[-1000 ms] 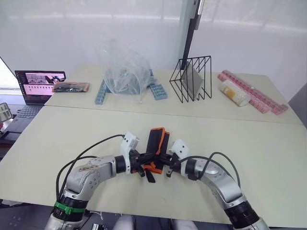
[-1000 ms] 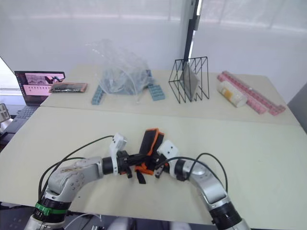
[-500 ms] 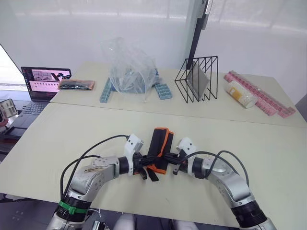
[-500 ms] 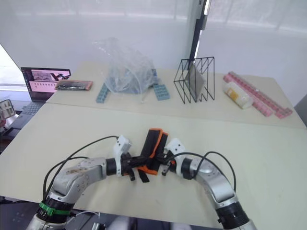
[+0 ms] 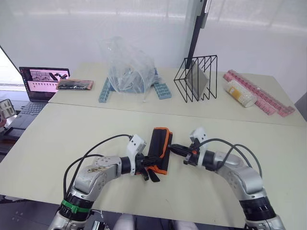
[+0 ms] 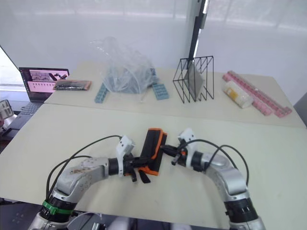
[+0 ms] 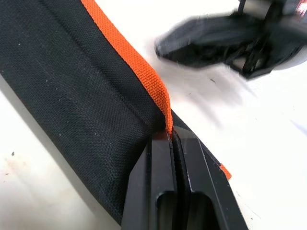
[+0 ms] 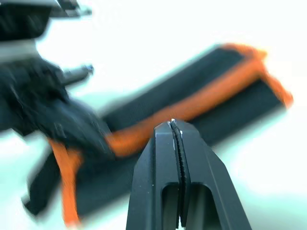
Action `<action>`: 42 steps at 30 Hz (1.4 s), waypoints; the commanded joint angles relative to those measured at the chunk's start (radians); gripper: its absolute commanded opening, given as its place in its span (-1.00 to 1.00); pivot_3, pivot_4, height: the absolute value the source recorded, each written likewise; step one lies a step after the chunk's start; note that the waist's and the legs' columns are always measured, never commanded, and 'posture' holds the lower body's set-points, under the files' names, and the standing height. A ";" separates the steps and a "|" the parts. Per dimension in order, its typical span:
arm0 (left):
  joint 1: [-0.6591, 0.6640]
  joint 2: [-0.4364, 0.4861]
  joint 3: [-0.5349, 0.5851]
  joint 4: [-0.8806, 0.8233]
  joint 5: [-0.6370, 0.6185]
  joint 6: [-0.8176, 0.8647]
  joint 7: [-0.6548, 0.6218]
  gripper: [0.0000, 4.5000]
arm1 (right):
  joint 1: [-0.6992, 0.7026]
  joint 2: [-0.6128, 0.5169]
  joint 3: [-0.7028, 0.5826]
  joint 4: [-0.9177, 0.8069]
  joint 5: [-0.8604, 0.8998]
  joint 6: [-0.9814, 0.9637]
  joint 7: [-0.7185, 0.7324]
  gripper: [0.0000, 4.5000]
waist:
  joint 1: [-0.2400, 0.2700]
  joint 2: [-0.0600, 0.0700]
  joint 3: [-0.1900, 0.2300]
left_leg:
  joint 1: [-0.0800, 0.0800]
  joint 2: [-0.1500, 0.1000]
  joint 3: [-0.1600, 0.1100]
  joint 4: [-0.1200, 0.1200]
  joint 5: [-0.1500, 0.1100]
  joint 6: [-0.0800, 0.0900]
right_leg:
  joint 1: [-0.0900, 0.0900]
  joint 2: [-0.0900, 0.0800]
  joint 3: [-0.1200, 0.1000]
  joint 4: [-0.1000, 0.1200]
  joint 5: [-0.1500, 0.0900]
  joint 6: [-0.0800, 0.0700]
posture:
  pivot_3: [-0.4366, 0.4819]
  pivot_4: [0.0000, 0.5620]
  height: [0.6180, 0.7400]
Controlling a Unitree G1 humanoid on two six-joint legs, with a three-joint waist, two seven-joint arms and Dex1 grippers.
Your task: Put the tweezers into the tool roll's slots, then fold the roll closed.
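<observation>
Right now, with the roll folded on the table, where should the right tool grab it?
Take the tool roll on its long orange-trimmed edge facing the right tool, coming in level from the robot's right. It lies folded and narrow, running away from the robot, so that raised edge is probably thin enough to pinch. The left tool is shut on the near end.

- Tool roll [image 5: 159,149] is lying folded on the near table [image 5: 62,139].
- Left gripper [image 5: 146,168] is touching its orange-trimmed flap edge.
- Right gripper [image 5: 173,147] is sitting just right of it, apart.
</observation>
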 commanded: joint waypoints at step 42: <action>-0.082 0.054 -0.052 0.144 0.141 -0.285 -0.233 -0.99 | 0.005 -0.016 0.165 0.178 -0.237 -0.095 -0.031 -1.00 | 0.001 0.000 0.000 | 0.002 0.000 0.000 0.000 0.001 0.001 | 0.001 0.001 -0.001 0.002 0.001 -0.002 | -0.05 -0.47 0.67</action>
